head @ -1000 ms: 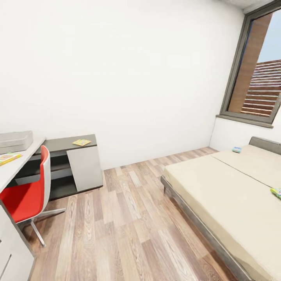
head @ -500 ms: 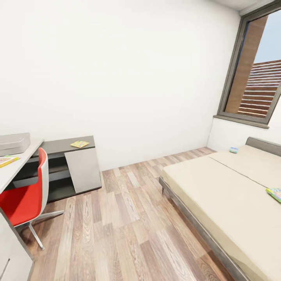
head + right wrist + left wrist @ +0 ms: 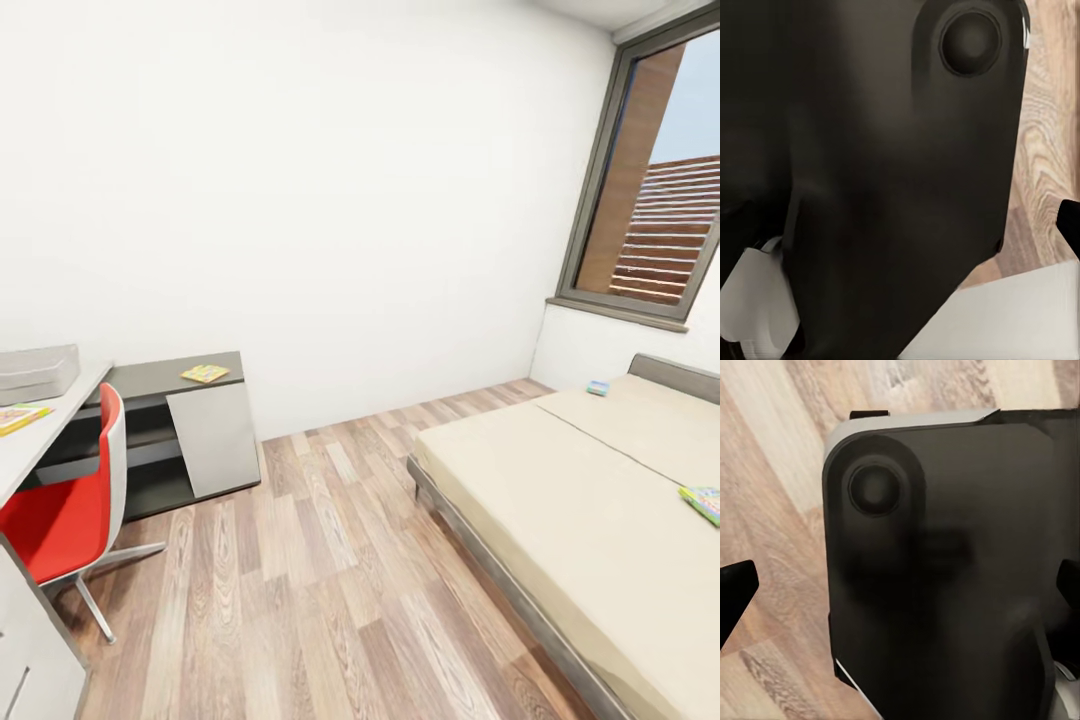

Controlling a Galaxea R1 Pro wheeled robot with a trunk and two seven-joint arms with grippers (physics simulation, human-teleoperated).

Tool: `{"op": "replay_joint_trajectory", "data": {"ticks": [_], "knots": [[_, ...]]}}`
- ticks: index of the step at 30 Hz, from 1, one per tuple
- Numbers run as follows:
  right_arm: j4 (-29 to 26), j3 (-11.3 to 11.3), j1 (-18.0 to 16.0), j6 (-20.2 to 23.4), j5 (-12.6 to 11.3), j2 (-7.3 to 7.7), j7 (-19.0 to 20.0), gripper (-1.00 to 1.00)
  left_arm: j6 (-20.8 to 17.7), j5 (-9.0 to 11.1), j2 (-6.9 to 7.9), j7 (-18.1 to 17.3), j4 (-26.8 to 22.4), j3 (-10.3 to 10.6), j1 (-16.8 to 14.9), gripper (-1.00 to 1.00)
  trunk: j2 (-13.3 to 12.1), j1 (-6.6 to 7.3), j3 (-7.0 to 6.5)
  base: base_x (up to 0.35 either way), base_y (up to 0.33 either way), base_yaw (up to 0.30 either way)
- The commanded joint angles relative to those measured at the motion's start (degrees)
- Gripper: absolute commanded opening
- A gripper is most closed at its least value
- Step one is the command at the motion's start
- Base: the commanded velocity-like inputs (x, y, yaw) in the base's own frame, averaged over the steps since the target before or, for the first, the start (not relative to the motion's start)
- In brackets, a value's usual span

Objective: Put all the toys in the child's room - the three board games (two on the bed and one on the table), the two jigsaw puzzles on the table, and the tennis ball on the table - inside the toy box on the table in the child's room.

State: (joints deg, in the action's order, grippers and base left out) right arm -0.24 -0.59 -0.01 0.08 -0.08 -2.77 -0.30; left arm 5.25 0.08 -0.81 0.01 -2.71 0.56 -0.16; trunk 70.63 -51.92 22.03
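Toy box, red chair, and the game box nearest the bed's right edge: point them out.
toy box (image 3: pixel 38 372), head view, front wall.
red chair (image 3: pixel 52 520), head view, seat.
game box (image 3: pixel 703 502), head view, printed top.

before me: a red swivel chair (image 3: pixel 62 510) with a white shell back on a wood-plank floor (image 3: pixel 300 590), a plain white wall (image 3: pixel 300 200) behind, and a grey-framed window (image 3: pixel 655 180) at upper right giving onto brown slatted cladding and pale sky.
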Motion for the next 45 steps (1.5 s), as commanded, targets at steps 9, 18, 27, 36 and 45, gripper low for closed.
{"op": "replay_joint_trajectory", "data": {"ticks": [9,18,27,36,45], "knots": [[-0.03,-0.10,0.01,-0.06,0.04,0.15,-0.05,1.00,0.16,0.01,0.24,0.06,-1.78,0.13,-0.01,1.00,-3.60,1.98,-1.58,0.000,0.000,0.000],[-0.03,-0.03,0.01,-0.08,0.13,0.20,-0.05,1.00,0.07,0.01,0.16,0.08,-2.08,0.02,-0.01,1.00,-7.21,3.96,-3.19,0.000,0.000,0.000],[-0.03,0.07,0.01,-0.06,0.19,0.25,-0.05,1.00,-0.07,0.01,0.19,0.11,-2.12,0.09,-0.01,1.00,-10.82,5.94,-4.81,0.000,0.000,0.000],[-0.03,-0.01,0.01,-0.08,0.17,0.23,-0.08,1.00,0.04,0.07,0.76,0.16,-2.11,0.25,-0.01,1.00,-14.42,7.91,-6.42,0.000,0.000,0.000],[-0.03,0.04,0.01,-0.08,0.23,0.22,-0.05,1.00,-0.09,0.09,1.93,0.16,-2.12,0.09,-0.01,1.00,-18.03,9.89,-8.04,0.000,0.000,0.000]]}}
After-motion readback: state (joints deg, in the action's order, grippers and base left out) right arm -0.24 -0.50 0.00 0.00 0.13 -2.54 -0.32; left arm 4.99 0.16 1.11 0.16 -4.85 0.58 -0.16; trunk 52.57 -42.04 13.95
